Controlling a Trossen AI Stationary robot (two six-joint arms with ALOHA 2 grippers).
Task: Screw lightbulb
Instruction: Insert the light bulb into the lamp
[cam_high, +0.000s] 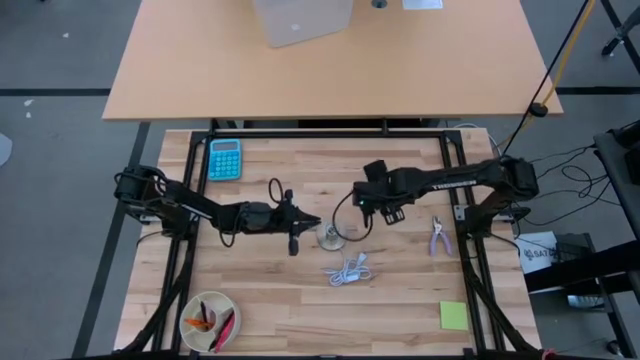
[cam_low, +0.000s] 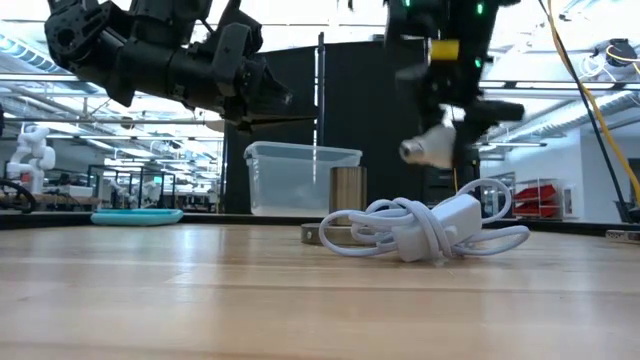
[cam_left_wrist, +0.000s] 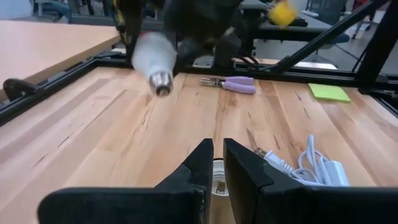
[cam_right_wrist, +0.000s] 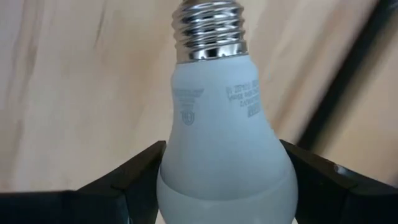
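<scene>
- Above mid-table, right gripper (cam_right_wrist: 217, 186) pinched on globe of lightbulb (cam_right_wrist: 217, 130), screw base pointing out, held clear of the wood
- Judged step: carrying bulb toward socket (cam_high: 331, 238); next, base lined up over socket, lowered, then turned
- Left gripper (cam_left_wrist: 216, 163) pressed nearly together just above socket, holding nothing
- Bowl (cam_high: 192, 308) held small red and orange items; clear tub (cam_low: 300, 178) looked empty

Both arms reach toward the middle. The left gripper (cam_high: 316, 222) has its fingers (cam_left_wrist: 202, 167) almost together. The right gripper (cam_right_wrist: 224, 186) squeezes something.
</scene>
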